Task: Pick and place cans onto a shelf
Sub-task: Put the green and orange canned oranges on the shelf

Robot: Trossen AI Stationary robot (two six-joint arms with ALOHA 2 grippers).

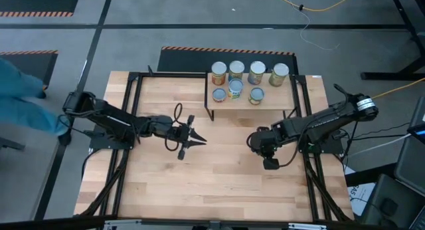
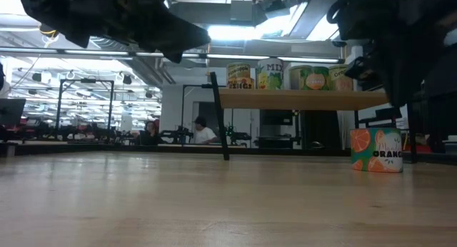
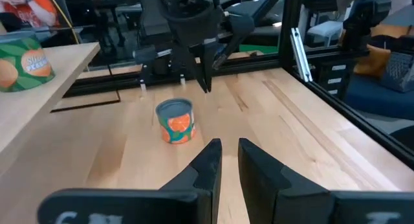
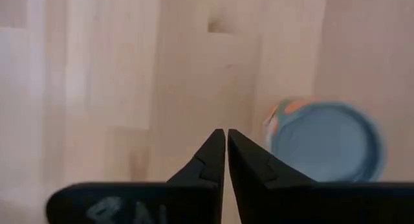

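Right hand (image 4: 225, 132): fingers pressed together, nothing held; pointed straight down at the worktop (image 1: 219, 183), just beside the loose can (image 4: 326, 140), not over it. Judged the nearer hand for the pick; a spread of the fingers and a sideways shift onto the can would be needed first.

Loose can: one, orange label, bluish round top; stood upright on the worktop, long axis vertical, apart from both hands.

Left hand (image 3: 228, 143): fingers held a narrow slit apart, nothing between; set level, aimed at the loose can from well apart.

Shelf (image 1: 279, 100): beyond the loose can; seven cans (image 1: 235, 70) counted on its top board.

View notes: the loose can is hidden under the right arm in the high view; its label is shown only in the low and left wrist views, its top in the right wrist view.
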